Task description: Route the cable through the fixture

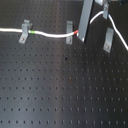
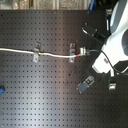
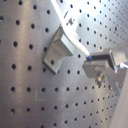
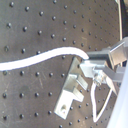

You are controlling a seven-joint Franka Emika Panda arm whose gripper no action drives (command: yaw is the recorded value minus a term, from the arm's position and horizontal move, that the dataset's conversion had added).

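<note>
White cable (image 1: 47,34) runs in from the first exterior view's left edge across the upper part of the frame, over a black pegboard (image 1: 60,90). It sits in a first metal clip (image 1: 24,31) at upper left and passes over a second clip (image 1: 71,31) at upper centre, not yet seated in it, with a green mark just past the first and a red mark at the second. A third clip (image 1: 108,39) stands at upper right, apparently with no cable seated in it yet; the slack loops above and beside it.

The gripper (image 3: 95,61) holds the cable just beyond the second clip; in both wrist views the fingers (image 4: 97,65) are pinched onto the white strand, right beside the clip's upright.

Judged from this, the remaining steps are the second clip and the third clip. The risks: pulling sideways too hard could lift the cable out of the second clip, since the grip sits so close to it; the finger could also strike that clip's upright; and the loose loop near the upper right could snag the third clip.
</note>
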